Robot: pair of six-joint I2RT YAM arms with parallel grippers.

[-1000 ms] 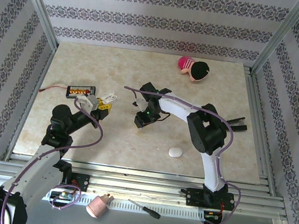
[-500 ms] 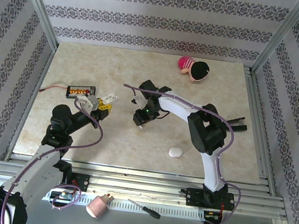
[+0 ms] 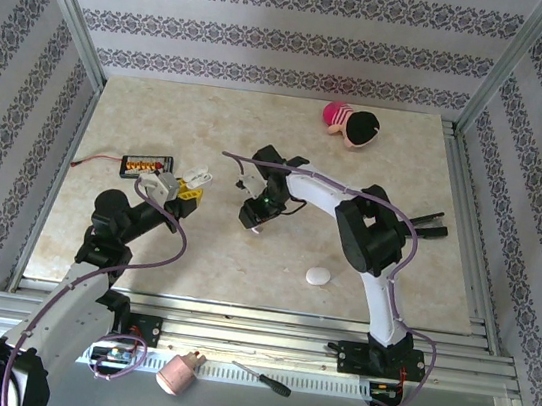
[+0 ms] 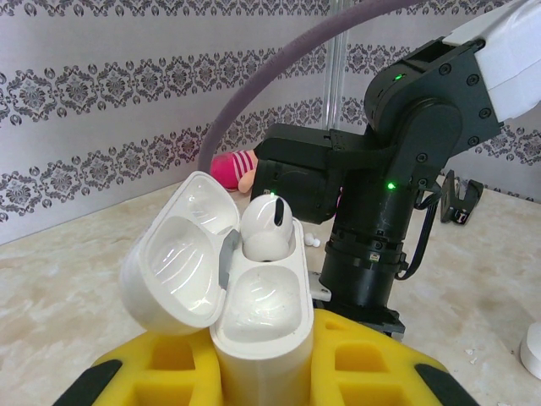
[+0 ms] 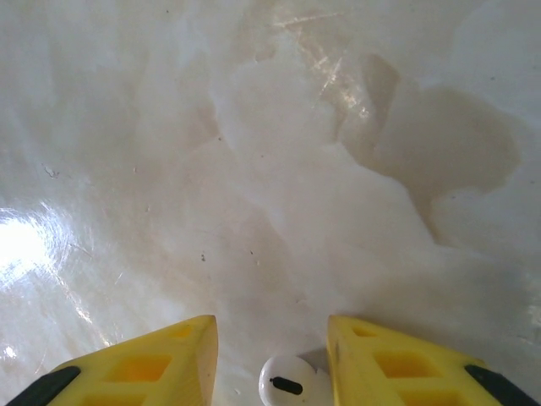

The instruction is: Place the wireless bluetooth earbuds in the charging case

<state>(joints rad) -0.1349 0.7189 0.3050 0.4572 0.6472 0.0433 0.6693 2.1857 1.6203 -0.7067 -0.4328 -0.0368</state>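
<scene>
We are clamping the open charging case (image 4: 258, 309) in our left gripper (image 4: 264, 364) with one earbud (image 4: 268, 227) sitting in its socket, while our right gripper (image 5: 272, 355) is pointing down at the table (image 5: 254, 169), jaws apart, straddling a second earbud (image 5: 287, 382) lying there.

The glossy white charging case (image 4: 258, 330) stands upright, clamped low in the left gripper (image 4: 262, 376), lid swung open leftward, with one white earbud (image 4: 268, 227) seated in its far well and the near well empty, while a second earbud (image 5: 287, 382), white with a dark slot, lies on the marble tabletop (image 5: 254, 169).
</scene>
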